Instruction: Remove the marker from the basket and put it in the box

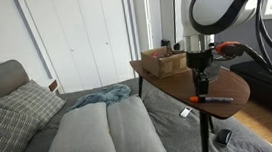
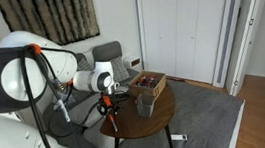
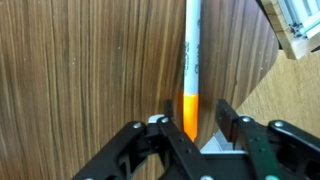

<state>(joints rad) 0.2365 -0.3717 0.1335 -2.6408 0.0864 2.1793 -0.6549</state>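
The marker [image 3: 189, 75] lies flat on the round wooden table [image 3: 80, 70]; it has a pale barrel and an orange end that points toward me. It also shows in an exterior view [image 1: 215, 100] near the table's front edge. My gripper [image 3: 195, 115] is open, low over the table, with one finger on each side of the orange end and a gap on both sides. The gripper shows in both exterior views [image 1: 202, 83] [image 2: 106, 105]. The brown box [image 1: 163, 61] [image 2: 149, 81] stands at the table's far side. The grey mesh basket [image 2: 147, 103] stands beside it.
The table edge [image 3: 255, 100] runs close to the right of the gripper, with floor beyond it. A pale-edged corner [image 3: 296, 30] sits at the top right of the wrist view. A grey sofa with pillows [image 1: 19, 107] and a blue cloth [image 1: 103, 94] lie beside the table.
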